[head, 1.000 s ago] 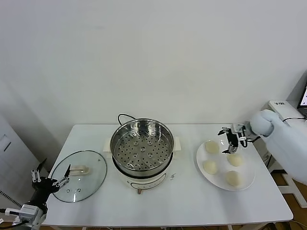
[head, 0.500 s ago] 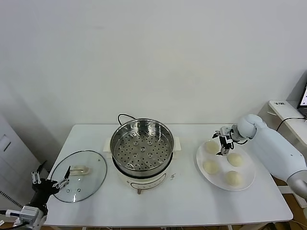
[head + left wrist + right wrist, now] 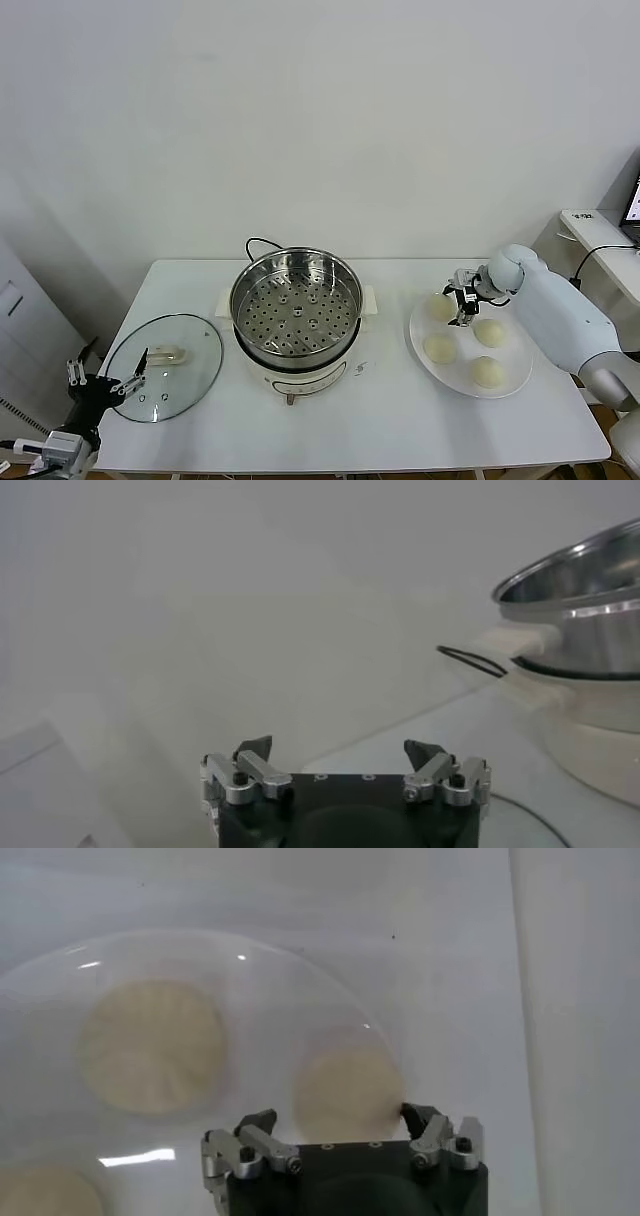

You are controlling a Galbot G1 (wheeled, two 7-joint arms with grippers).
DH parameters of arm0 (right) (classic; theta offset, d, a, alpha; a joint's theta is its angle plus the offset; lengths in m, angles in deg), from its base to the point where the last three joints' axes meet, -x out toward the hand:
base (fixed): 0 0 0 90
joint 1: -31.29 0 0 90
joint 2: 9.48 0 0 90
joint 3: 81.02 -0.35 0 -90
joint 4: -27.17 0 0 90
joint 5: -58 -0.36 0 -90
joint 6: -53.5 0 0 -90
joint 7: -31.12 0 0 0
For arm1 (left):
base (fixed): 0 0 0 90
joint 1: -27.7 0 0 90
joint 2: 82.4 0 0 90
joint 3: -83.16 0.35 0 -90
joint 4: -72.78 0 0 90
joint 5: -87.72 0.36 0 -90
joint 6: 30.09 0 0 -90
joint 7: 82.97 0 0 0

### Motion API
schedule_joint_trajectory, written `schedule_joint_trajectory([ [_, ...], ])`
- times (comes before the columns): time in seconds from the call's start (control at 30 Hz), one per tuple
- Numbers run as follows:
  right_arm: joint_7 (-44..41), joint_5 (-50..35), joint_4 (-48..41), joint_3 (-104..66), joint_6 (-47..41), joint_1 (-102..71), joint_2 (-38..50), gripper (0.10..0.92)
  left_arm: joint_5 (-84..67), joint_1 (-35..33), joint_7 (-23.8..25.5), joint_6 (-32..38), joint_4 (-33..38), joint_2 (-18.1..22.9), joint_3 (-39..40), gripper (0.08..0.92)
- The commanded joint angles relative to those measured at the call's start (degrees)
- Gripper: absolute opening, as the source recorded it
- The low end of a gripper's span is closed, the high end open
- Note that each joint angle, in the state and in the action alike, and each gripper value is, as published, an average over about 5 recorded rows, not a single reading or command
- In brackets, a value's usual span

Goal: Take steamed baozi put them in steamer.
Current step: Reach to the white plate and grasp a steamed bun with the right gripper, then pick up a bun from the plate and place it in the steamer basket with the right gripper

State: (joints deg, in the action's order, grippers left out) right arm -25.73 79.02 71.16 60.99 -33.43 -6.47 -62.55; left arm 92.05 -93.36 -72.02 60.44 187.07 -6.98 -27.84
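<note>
Four cream-white baozi lie on a white plate [image 3: 520, 378] at the right: far left [image 3: 438, 304], far right [image 3: 489, 332], near left [image 3: 438, 347], near right [image 3: 487, 372]. My right gripper [image 3: 460, 308] is down at the far-left bun. In the right wrist view the right gripper [image 3: 337, 1116] is open and straddles that baozi [image 3: 345, 1086]; one fingertip [image 3: 416, 1114] touches its side and the other stands a little off. The steel steamer [image 3: 296, 305] with its perforated tray stands empty at the table's middle. My left gripper [image 3: 100, 382] hangs open off the table's left front corner.
A glass lid [image 3: 165, 365] with a white handle lies flat left of the steamer. The steamer's black cord [image 3: 470, 660] runs behind its white base [image 3: 296, 378]. The plate [image 3: 300, 958] sits close to the table's right edge. A white cabinet stands beyond the left side.
My right gripper has moved left over the plate, from between the two far buns down onto the far-left one. The left arm has not moved.
</note>
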Motion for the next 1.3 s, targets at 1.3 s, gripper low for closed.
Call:
schedule_joint_trajectory([
  [1.3,-12.41,-17.66,20.73,40.13,24.44,38.22,-22.05,0.390,-2.26,-1.71,0.04,0.02,4.66,2.87,-5.75,0.823],
])
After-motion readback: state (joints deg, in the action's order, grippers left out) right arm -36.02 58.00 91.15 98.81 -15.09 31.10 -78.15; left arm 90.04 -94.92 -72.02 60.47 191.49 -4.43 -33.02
